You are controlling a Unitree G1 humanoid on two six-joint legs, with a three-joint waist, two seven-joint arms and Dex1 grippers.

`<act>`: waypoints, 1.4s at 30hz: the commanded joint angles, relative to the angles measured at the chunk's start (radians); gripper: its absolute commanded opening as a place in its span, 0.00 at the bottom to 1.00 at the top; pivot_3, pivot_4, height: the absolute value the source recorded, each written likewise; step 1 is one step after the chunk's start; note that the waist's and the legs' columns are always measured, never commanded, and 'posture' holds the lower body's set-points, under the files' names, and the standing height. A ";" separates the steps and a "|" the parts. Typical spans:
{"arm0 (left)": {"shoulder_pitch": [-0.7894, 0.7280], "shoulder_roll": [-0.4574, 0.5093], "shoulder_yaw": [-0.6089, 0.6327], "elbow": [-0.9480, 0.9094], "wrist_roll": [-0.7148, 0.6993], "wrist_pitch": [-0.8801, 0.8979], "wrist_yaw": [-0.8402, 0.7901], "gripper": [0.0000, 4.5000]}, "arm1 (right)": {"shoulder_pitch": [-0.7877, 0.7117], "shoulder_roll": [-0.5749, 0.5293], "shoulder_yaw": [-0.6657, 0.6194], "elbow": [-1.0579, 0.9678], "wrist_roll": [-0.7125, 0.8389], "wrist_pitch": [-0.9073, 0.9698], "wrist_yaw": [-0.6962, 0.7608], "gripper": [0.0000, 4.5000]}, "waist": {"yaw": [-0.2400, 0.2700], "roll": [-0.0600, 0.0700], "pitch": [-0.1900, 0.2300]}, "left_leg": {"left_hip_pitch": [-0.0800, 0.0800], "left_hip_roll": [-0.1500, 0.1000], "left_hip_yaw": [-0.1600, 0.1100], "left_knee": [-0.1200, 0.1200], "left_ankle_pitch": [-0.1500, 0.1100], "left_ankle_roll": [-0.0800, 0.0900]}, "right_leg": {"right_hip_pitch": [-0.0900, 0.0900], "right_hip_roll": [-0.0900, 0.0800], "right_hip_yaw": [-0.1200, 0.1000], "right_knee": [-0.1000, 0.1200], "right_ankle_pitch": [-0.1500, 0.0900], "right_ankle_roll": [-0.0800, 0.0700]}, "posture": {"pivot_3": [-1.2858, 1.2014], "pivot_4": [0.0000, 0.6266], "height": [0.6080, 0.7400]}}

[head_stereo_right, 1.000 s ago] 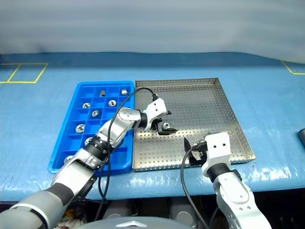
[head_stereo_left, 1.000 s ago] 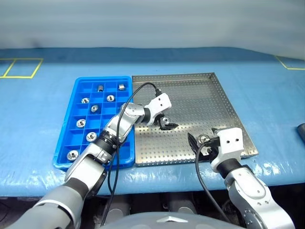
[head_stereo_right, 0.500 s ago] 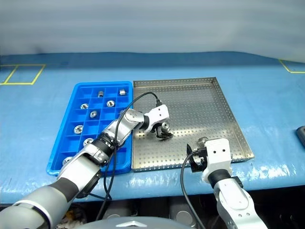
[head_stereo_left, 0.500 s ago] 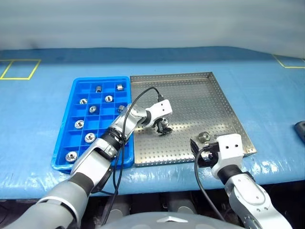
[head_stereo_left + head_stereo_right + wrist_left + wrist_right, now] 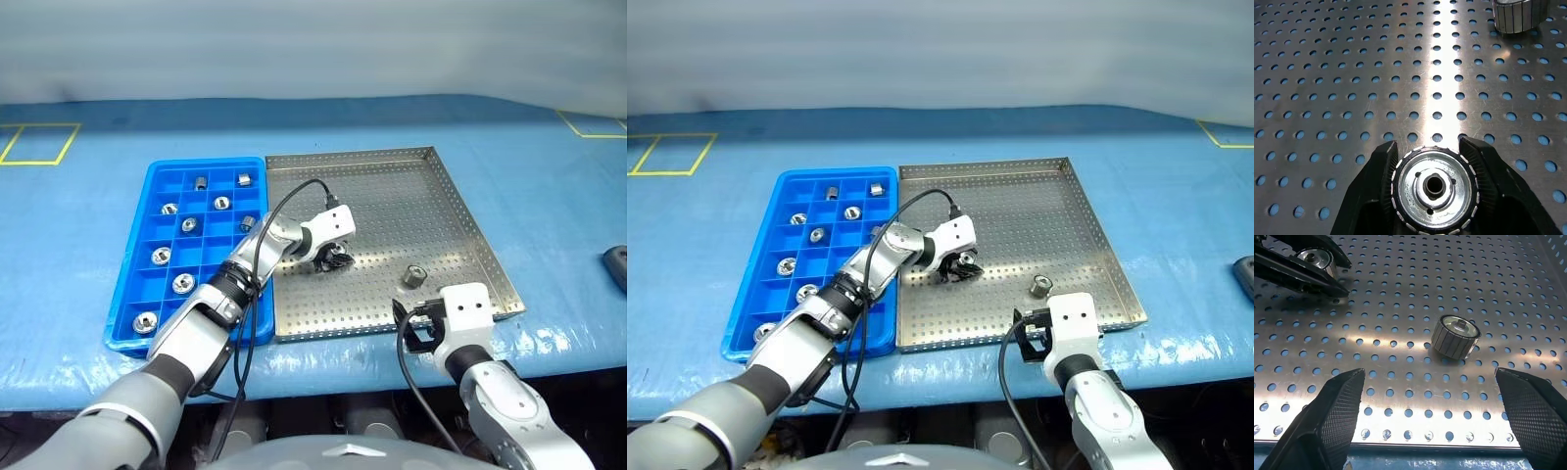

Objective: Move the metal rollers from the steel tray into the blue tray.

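The steel tray (image 5: 411,196) lies on the blue table cover, with the blue tray (image 5: 145,211) touching its left side. My left gripper (image 5: 336,259) rests low over the middle of the steel tray, shut on a metal roller (image 5: 1434,188) whose ribbed rim sits between both fingers. A second roller (image 5: 412,277) stands free on the steel tray near its front right corner. My right gripper (image 5: 1427,377) hovers open at the tray's front rim, pointing at that free roller (image 5: 1455,338). Several rollers (image 5: 182,283) sit singly in compartments of the blue tray.
Yellow tape squares (image 5: 39,142) mark the table cover at the far left and far right. A dark object (image 5: 617,266) lies at the right edge of the table. A black cable (image 5: 284,201) loops over my left forearm above the trays' shared edge.
My left gripper has gone from open to shut on the roller in the middle of the steel tray. My right gripper has drawn back toward the tray's front edge, uncovering the free roller.
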 commanded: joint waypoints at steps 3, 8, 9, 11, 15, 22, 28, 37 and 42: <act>0.015 0.018 0.116 -0.223 -0.062 0.057 0.061 0.38 | -0.029 -0.012 -0.012 -0.003 -0.003 0.018 0.012 1.00 | 0.006 0.000 0.000 | 0.000 0.000 0.000 0.000 0.000 0.000 | 0.000 0.000 0.000 0.000 0.002 0.004 | 0.48 0.24 1.00; 0.088 0.081 0.220 -0.477 -0.102 0.171 0.129 0.38 | -0.069 -0.025 0.006 0.024 0.000 0.028 0.030 1.00 | 0.008 0.000 0.000 | 0.001 0.001 0.000 -0.001 0.000 0.000 | 0.000 0.000 0.001 0.000 0.003 0.004 | 0.50 0.24 1.00; 0.110 0.099 0.249 -0.539 -0.108 0.208 0.150 0.38 | -0.080 -0.027 0.013 0.031 0.002 0.029 0.036 1.00 | 0.008 0.000 0.000 | 0.001 0.002 0.000 -0.001 0.000 0.000 | 0.000 0.000 0.001 0.001 0.003 0.004 | 0.51 0.24 1.00; 0.151 0.135 0.291 -0.638 -0.117 0.272 0.177 0.38 | -0.100 -0.031 0.024 0.045 0.006 0.033 0.045 1.00 | 0.013 0.000 0.000 | 0.001 0.002 0.000 -0.001 0.000 0.000 | 0.000 0.000 0.001 0.002 0.003 0.004 | 0.52 0.24 1.00; 0.241 0.214 0.347 -0.798 -0.119 0.377 0.229 0.38 | -0.141 -0.047 0.038 0.081 0.004 0.036 0.064 1.00 | 0.037 0.000 0.000 | 0.002 0.002 0.000 0.000 0.000 0.000 | 0.000 0.000 0.000 0.002 0.003 0.004 | 0.54 0.24 1.00; 0.398 0.301 0.411 -0.970 -0.115 0.494 0.308 0.38 | -0.221 -0.073 0.046 0.141 0.002 0.037 0.090 1.00 | 0.079 -0.001 0.000 | 0.001 0.001 -0.001 0.000 0.000 0.000 | 0.001 -0.002 0.000 0.002 0.003 0.004 | 0.58 0.24 1.00; 0.514 0.324 0.447 -1.075 -0.134 0.581 0.352 0.38 | -0.250 -0.081 0.052 0.159 0.002 0.037 0.105 1.00 | 0.099 -0.001 0.000 | 0.001 0.001 -0.001 0.000 0.000 0.000 | 0.001 -0.002 -0.001 0.001 0.000 -0.001 | 0.58 0.24 1.00; 0.571 0.334 0.412 -1.052 -0.150 0.582 0.376 0.38 | -0.264 -0.079 0.070 0.174 0.000 0.030 0.114 1.00 | 0.107 -0.001 0.000 | 0.001 0.001 -0.001 0.000 0.001 0.000 | 0.001 -0.002 -0.002 0.002 0.000 -0.001 | 0.60 0.24 1.00; 0.573 0.329 0.393 -1.006 -0.156 0.578 0.386 0.38 | -0.255 -0.078 0.061 0.164 -0.002 0.031 0.111 1.00 | 0.110 -0.001 0.000 | 0.001 0.001 -0.001 0.000 0.001 0.000 | 0.001 -0.002 -0.002 0.002 0.000 -0.001 | 0.59 0.24 1.00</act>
